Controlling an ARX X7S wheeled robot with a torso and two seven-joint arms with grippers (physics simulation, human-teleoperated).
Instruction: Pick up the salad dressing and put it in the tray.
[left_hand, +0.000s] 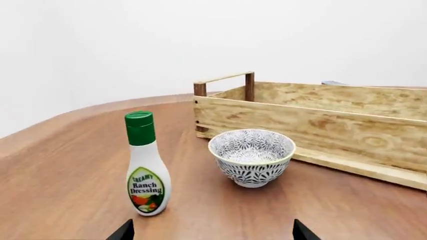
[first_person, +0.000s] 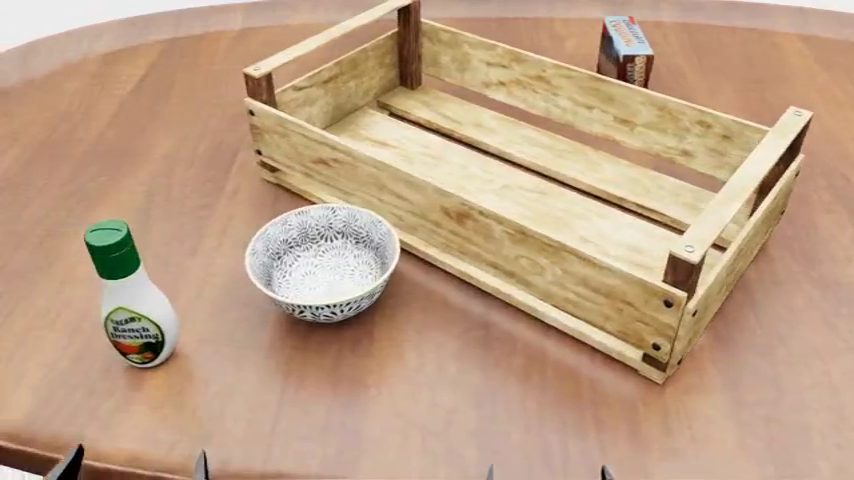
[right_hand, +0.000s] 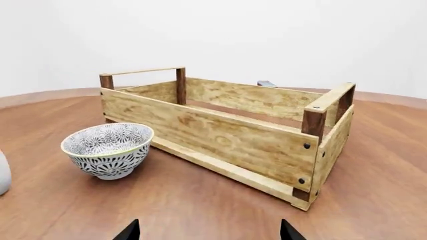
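Ahead of my open left fingers stands salad dressing; approach level, close below cap; right fingers open, idle.

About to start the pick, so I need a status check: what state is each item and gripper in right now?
salad dressing: upright on the table, green cap on, not held.
tray: empty, resting on the table.
bowl: upright, empty, between bottle and tray.
box: standing behind the tray's far wall.
left gripper: open, holding nothing.
right gripper: open, holding nothing.
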